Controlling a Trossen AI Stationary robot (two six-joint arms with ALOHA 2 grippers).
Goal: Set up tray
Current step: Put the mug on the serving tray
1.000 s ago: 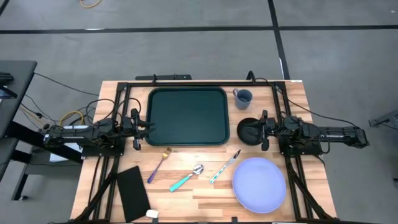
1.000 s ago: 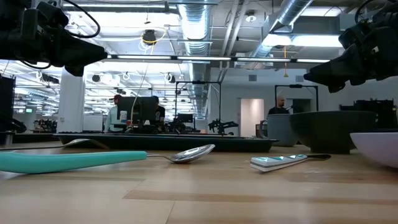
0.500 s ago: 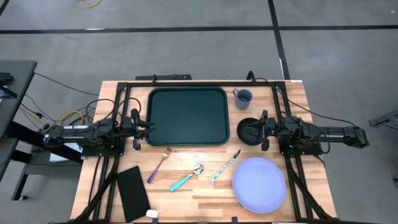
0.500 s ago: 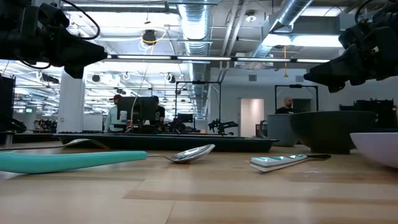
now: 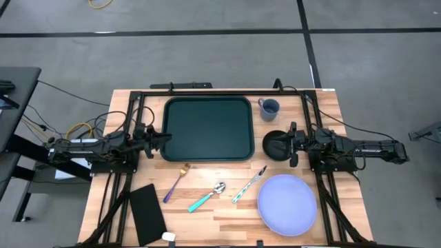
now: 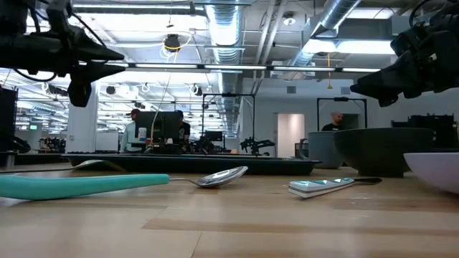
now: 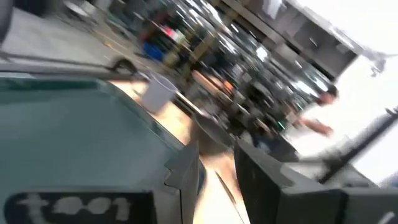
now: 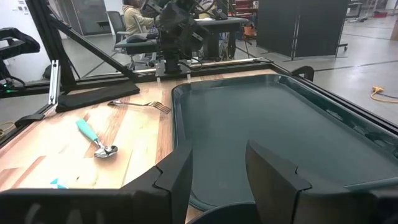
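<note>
Overhead layout, placed relative to the tray. The dark green tray lies on a wooden table. The left gripper sits at its left edge; the right gripper waits to its right, over a black bowl. A blue cup stands beside the tray's right rear corner. In front of the tray lie a fork, a spoon, a knife, a lavender plate and a flat black rectangle.

tray between grippers, plate right-front
</note>
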